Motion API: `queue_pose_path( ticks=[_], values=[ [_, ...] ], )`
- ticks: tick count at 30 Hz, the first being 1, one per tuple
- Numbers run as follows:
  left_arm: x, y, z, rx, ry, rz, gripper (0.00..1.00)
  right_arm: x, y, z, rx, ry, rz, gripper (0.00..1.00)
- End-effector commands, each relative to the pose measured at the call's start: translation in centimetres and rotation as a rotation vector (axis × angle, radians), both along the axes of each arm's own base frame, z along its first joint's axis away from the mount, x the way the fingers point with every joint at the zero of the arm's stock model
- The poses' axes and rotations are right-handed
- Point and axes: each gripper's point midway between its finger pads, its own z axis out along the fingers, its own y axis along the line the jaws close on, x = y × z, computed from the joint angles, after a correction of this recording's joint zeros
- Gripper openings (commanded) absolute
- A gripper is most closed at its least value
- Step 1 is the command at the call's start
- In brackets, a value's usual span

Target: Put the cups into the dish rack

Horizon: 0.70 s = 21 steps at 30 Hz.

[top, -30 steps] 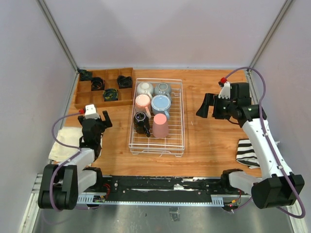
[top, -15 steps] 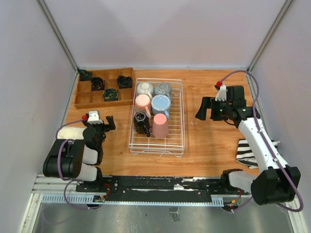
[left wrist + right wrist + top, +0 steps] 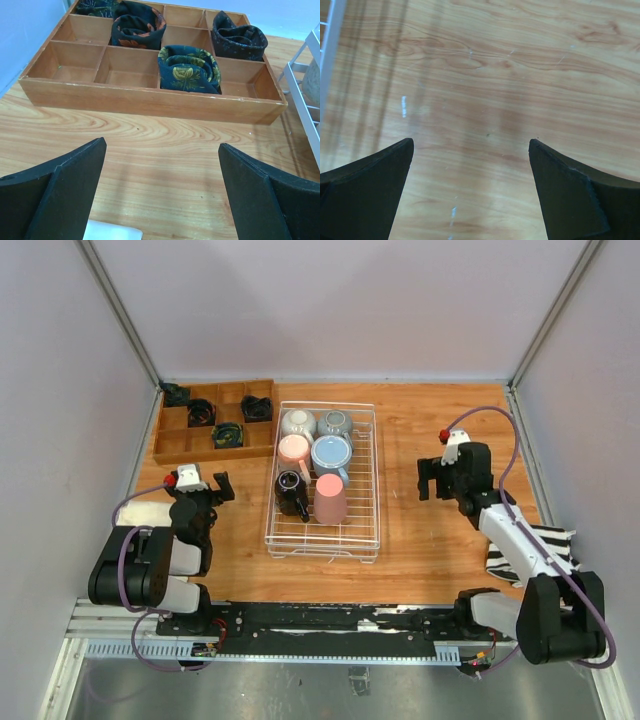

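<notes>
Six cups (image 3: pixel 331 453) sit in the dish rack (image 3: pixel 362 532) — looks done to me. The left end effector (image 3: pixel 162 144) and right end effector (image 3: pixel 471 142) gape wide, empty — I'd park them clear of the wire.

Open table (image 3: pixel 420 540) flanks the dish rack (image 3: pixel 345 537) on both sides; the compartment tray (image 3: pixel 170 442) crowds its far-left corner

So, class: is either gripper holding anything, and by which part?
Nothing is held: the left gripper and right gripper are both open and empty.

left end effector (image 3: pixel 162 150): jaws wide, empty | right end effector (image 3: pixel 470 142): jaws wide, empty | both apparently low
</notes>
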Motion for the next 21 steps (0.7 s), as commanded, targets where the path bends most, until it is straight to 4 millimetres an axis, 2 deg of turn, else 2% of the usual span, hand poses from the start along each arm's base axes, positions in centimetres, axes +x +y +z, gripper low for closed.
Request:
queue_pose_path(
  ticks=[1, 6, 8, 10, 13, 16, 18, 20, 21],
  values=[
    [0.4, 0.6, 1.3, 0.002, -0.046, 0.026, 1.0, 2.3, -2.2, 1.0, -0.152, -0.229, 0.04, 0.98],
    [0.4, 0.6, 1.2, 0.002, -0.044, 0.026, 1.0, 1.9, -3.3, -2.4, -0.174, -0.197, 0.028, 0.98],
    [0.4, 0.6, 1.3, 0.002, -0.047, 0.027, 1.0, 2.0, -3.7, -2.9, -0.178, -0.246, 0.013, 0.98],
    [0.4, 0.6, 1.2, 0.001, -0.044, 0.026, 1.0, 1.9, -4.5, -3.3, -0.153, -0.309, -0.047, 0.98],
    [0.4, 0.6, 1.2, 0.002, -0.044, 0.026, 1.0, 2.7, -4.8, -2.1, -0.127, -0.452, -0.067, 0.98],
    [0.4, 0.6, 1.2, 0.001, -0.044, 0.026, 1.0, 2.2, -5.3, -2.7, -0.115, -0.499, -0.075, 0.98],
    [0.4, 0.6, 1.2, 0.003, -0.043, 0.026, 1.0, 1.3, -7.2, -3.0, -0.111, -0.556, -0.215, 0.98],
    [0.4, 0.6, 1.2, 0.002, -0.044, 0.026, 1.0, 1.6, -8.3, -3.0, -0.122, -0.583, -0.284, 0.98],
    [0.4, 0.6, 1.2, 0.003, -0.043, 0.026, 1.0, 2.1, -7.9, -3.4, -0.125, -0.553, -0.258, 0.98]
  ],
)
